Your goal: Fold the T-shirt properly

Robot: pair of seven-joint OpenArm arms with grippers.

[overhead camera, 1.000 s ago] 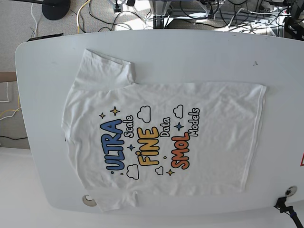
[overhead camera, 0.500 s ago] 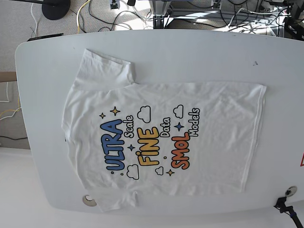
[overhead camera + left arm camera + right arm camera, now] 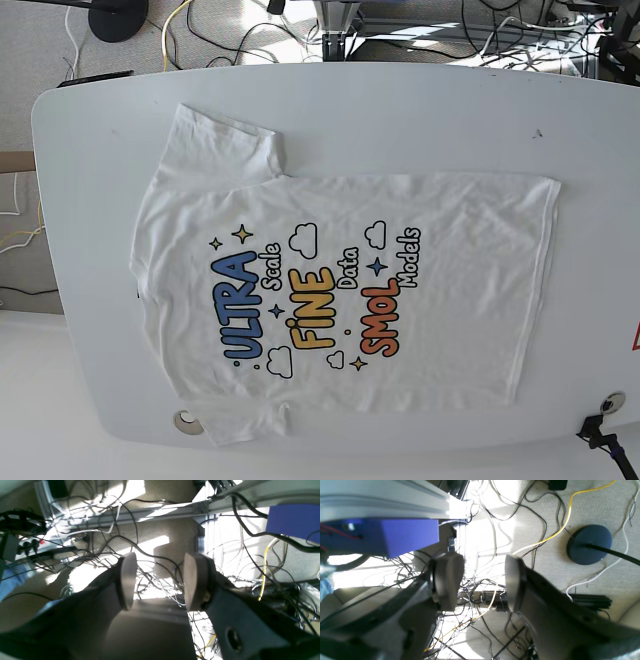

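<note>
Item: T-shirt (image 3: pixel 340 290), white, short-sleeved, lying print side up and spread flat on the white bench (image 3: pixel 420 110). Neck end toward the base view's left, hem (image 3: pixel 540 290) toward its right. Upper sleeve (image 3: pixel 225 145) lies out flat; lower sleeve (image 3: pixel 235 420) reaches the bench's near edge, beside a round metal fitting (image 3: pixel 187 423). Print: blue, yellow and orange bubble words with clouds and stars, centred on the chest. No fold made yet; the cloth shows only light creasing.

Left hand (image 3: pixel 157 580): fingers spread, nothing between the pads, pointed at cable-strewn floor (image 3: pixel 150 535) off the bench. Not seen in the base view.

Right hand (image 3: pixel 482 580): fingers likewise spread and empty, over carpet, loose cables and a dark round stand base (image 3: pixel 589 544). Not seen in the base view.

Step in hand, as judged: first approach to the garment, both arms moving, clear of the bench.

Handling notes: a clean fold probably wants both hands taking one long side together, one near the shoulder and one near the hem, pinching a single layer at the edge. Lift low and carry evenly so the print stays unwrinkled; tuck the sleeve inward before the lengthwise fold. Thin cotton may drag or bunch if one hand leads.
</note>
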